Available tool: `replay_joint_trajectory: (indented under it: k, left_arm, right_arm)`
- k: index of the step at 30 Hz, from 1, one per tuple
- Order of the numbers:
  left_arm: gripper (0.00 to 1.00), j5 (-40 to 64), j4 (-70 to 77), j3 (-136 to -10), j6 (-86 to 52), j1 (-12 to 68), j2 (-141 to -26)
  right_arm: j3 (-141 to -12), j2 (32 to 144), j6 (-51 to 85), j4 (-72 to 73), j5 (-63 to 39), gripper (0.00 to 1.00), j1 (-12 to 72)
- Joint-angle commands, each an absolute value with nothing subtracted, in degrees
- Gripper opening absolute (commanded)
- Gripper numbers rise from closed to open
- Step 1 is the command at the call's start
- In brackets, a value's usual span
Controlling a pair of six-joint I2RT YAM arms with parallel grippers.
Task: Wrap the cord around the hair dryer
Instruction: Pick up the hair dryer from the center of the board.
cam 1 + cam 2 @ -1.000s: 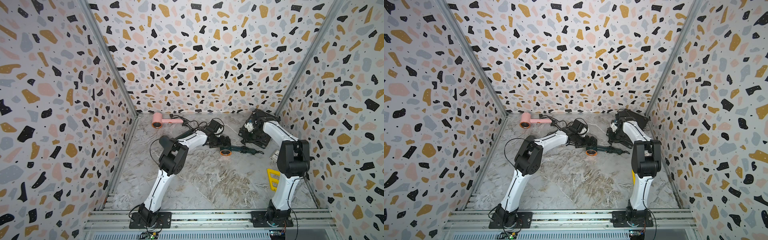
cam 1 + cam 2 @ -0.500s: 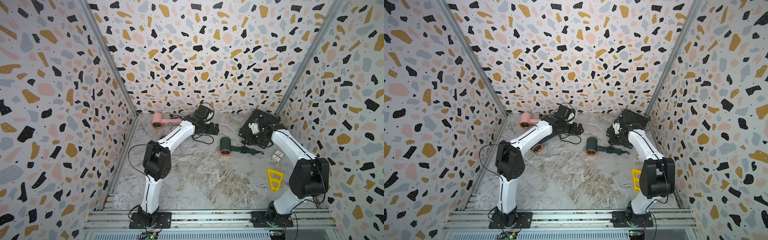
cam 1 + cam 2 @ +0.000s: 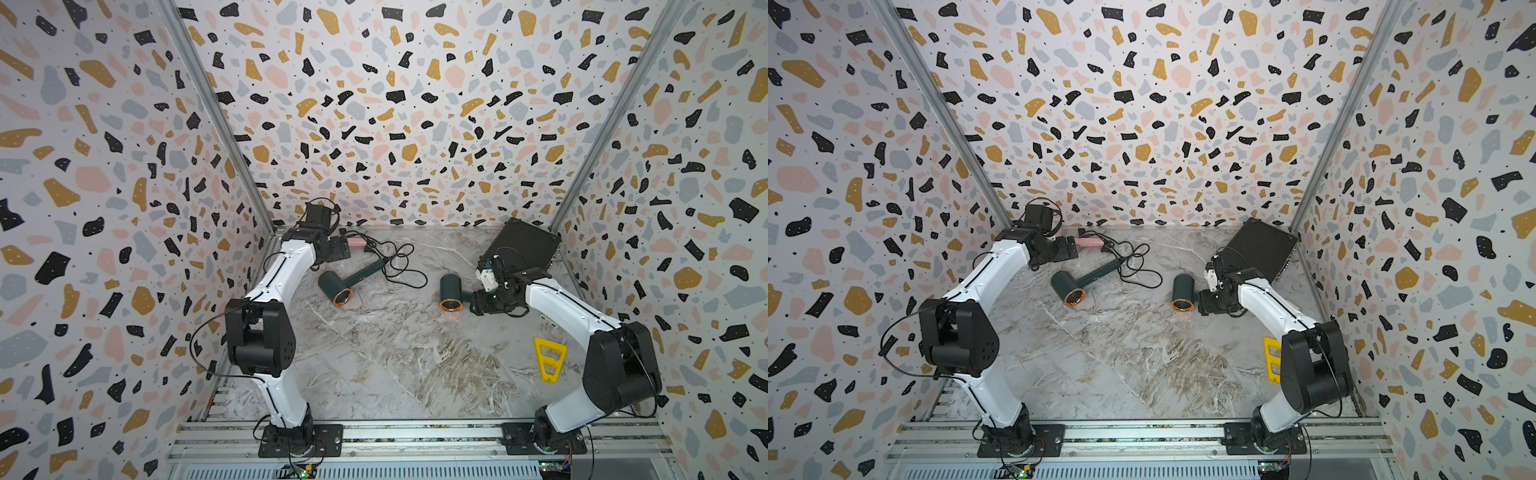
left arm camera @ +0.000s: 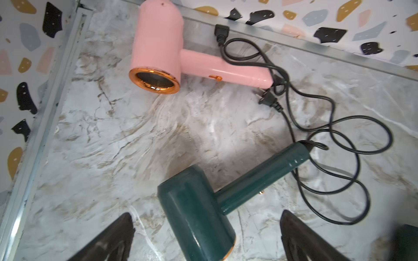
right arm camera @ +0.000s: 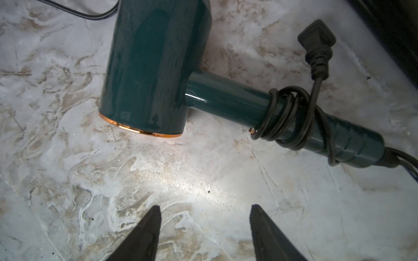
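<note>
The left gripper (image 4: 207, 212) hangs with its fingers spread as wide as they go and holds nothing. A green hair dryer (image 4: 194, 214) lies on its side with its barrel directly between and below the two fingertips. Its handle points away from them, and its loose cord (image 4: 391, 137) sprawls in loops beyond the handle's end. That cord crosses the one from the pink hair dryer (image 4: 158, 45) lying farther ahead, so a pull on either strand would likely drag both, or the fingers could pinch the wrong cord altogether. Closing here would also land on the wide, glossy barrel, which may squirt out. The right gripper (image 5: 205, 206) is parted and empty over bare marble. A second green hair dryer (image 5: 153, 67) lies just ahead of its tips, its wound cord (image 5: 287, 113) coiled round the handle. The coils look slack and the plug (image 5: 316, 38) lies free on the marble, so a brush from these fingers could undo them.
</note>
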State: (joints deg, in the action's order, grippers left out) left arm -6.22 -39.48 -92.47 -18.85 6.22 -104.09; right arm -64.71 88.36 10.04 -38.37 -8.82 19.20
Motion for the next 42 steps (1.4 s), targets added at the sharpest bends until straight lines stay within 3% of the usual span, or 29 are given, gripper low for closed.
replay_joint_trajectory:
  k: [1,5,20,30,42]
  left_arm:
    - [0.99,-9.0,-40.7,-91.1,-19.6,5.6,-105.8]
    - [0.99,-9.1,-39.6,-88.5,-21.8,5.0,-107.0]
    - [0.99,-0.9,-27.3,-76.8,-33.2,2.4,-109.5]
    - [0.96,0.2,-27.1,-77.0,-28.2,2.3,-112.1]
    - [0.76,2.3,-26.3,-77.3,-27.9,1.9,-115.7]
  right_arm:
    - [-64.7,85.2,8.9,-41.0,-6.6,0.72,20.8]
    - [-64.2,83.8,8.9,-41.8,-5.4,0.76,21.3]
    - [-63.5,83.3,9.3,-42.5,-4.7,0.76,24.0]
    - [-62.4,83.7,11.5,-42.1,-4.5,0.76,24.7]
    - [-60.1,82.3,10.8,-41.6,-3.5,0.77,25.0]
